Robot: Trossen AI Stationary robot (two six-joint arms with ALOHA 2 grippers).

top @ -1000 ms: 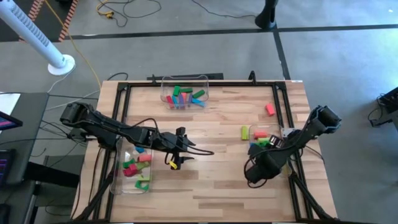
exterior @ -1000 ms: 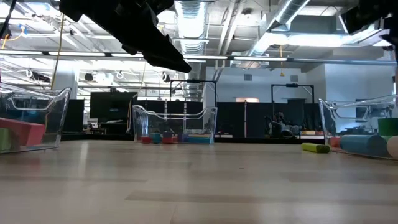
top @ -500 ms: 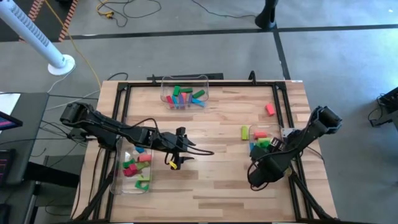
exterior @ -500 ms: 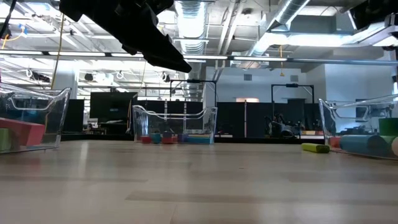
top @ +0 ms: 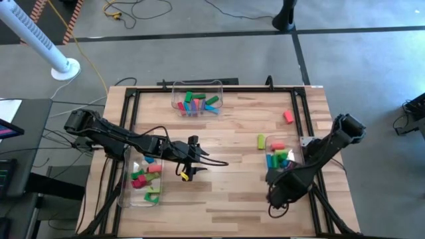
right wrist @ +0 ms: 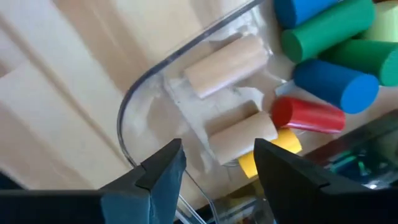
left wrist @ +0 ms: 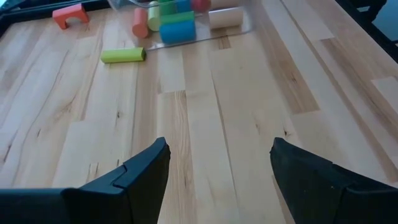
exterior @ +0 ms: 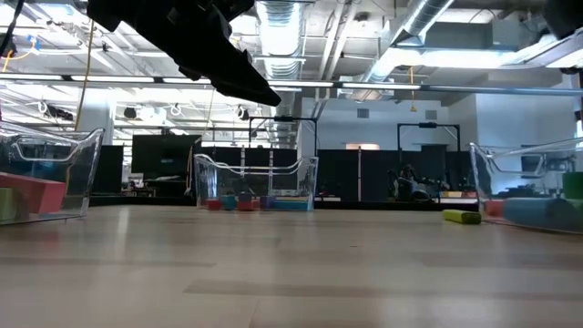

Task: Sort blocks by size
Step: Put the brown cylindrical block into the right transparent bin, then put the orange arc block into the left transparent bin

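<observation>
While the left gripper (top: 186, 174) hangs with its fingers wide apart and empty, just beside the left bin (top: 126, 199) in the high view, the right gripper (top: 273, 199) stands near the right bin (top: 268, 161), which holds blocks (top: 280, 158). In the right wrist view, its fingers (right wrist: 163, 167) are parted and hold nothing, just above a tan cylinder (right wrist: 241, 132) lying in this bin.

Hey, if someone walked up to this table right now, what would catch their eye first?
Probably the bright blocks piled in three clear bins: one at the far edge, one near the left arm, one by the right arm. Two strays lie loose near the right bin: a yellow-green cylinder and a red arch.
</observation>
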